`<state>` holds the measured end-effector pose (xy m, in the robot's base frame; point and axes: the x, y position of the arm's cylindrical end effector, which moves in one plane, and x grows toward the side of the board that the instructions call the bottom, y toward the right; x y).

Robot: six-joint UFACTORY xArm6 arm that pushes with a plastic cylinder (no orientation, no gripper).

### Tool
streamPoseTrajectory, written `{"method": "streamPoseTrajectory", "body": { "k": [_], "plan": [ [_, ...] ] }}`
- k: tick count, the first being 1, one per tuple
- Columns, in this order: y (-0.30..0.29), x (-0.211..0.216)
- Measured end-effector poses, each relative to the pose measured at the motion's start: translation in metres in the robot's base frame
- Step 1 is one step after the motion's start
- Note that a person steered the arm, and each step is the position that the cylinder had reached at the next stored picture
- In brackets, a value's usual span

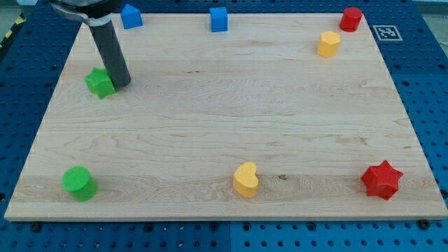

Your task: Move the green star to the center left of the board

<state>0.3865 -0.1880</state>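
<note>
The green star [99, 82] lies on the wooden board [224, 119] near its left edge, in the upper part of the view. My tip [121, 82] stands right beside the star on its right side, touching or nearly touching it. The dark rod rises from there toward the view's top left.
A green cylinder [78, 183] sits at the bottom left. A yellow heart [246, 179] is at the bottom middle, a red star [381, 179] at the bottom right. Two blue blocks [131, 16] [219, 19] line the top edge. A yellow block [327, 43] and a red block [351, 19] are at the top right.
</note>
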Motion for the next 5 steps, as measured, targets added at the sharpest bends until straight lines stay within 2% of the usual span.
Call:
{"method": "streamPoseTrajectory", "body": {
  "k": [1,5],
  "plan": [
    [0.008,-0.022],
    [0.042,-0.173]
  ]
}}
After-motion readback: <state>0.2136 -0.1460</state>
